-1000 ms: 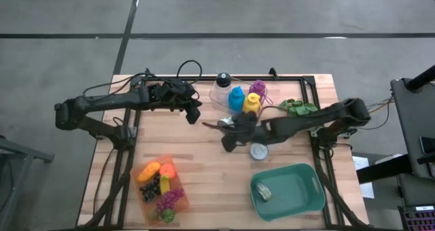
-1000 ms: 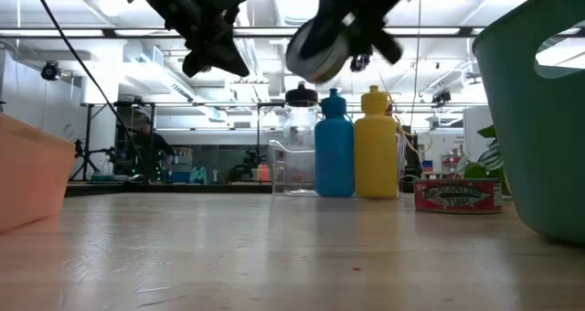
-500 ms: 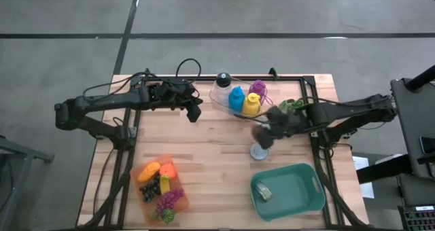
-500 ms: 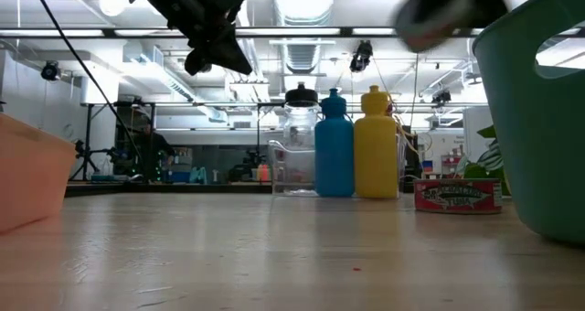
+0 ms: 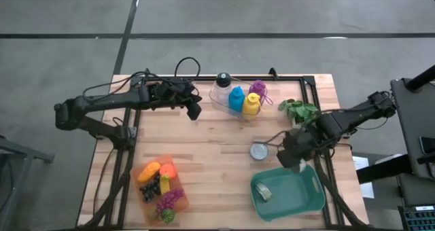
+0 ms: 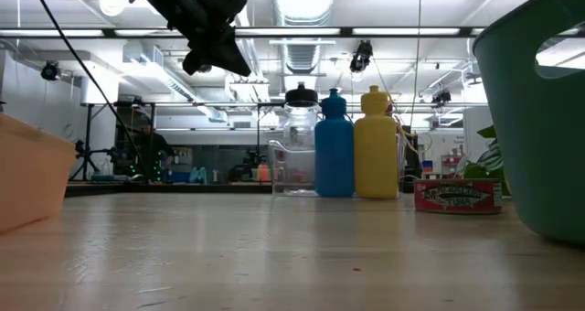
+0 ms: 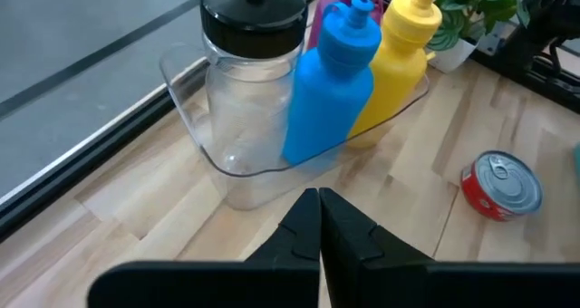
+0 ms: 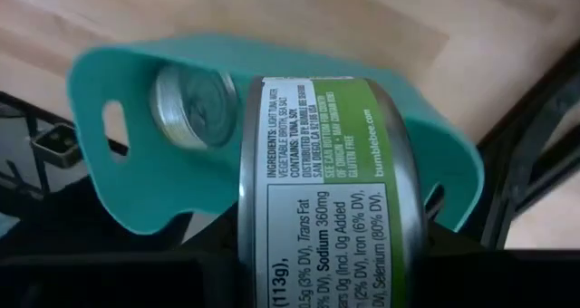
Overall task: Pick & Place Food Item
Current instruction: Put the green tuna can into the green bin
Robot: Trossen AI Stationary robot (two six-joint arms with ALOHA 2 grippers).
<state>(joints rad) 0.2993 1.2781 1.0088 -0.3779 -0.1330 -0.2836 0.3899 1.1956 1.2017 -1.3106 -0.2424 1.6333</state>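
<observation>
My right gripper (image 5: 293, 157) is shut on a green-labelled food can (image 8: 326, 190), hanging over the far rim of the teal bin (image 5: 309, 198). Another can (image 8: 193, 104) lies inside the bin (image 8: 109, 195). A red-labelled can (image 5: 258, 151) stands on the table just left of my right gripper. My left gripper (image 7: 319, 219) is shut on nothing; it hovers high at the far left (image 5: 194, 110), short of the clear container holding a black-lidded jar (image 7: 249, 91), a blue bottle (image 7: 331, 91) and a yellow bottle (image 7: 399, 63). My right gripper holds the green-labelled can from above, pointing steeply down. The can stands on edge between the fingers, its curved labelled side (image 8: 317, 281) toward the wrist camera. The can itself hides the pads. It is lifted clear, above the bin.
An orange tray (image 5: 151, 198) with toy fruit lies at the near left. A small green plant (image 5: 298, 109) stands at the far right, and a purple item (image 5: 257, 88) behind the bottles. Black frame rails run along the table's left and right sides.
My right gripper has carried the can from the table's middle toward the right and near edge, staying about as high, to above the teal bin. It has tipped from nearly level to steeply downward and rolled about its axis. It has left the low view.
</observation>
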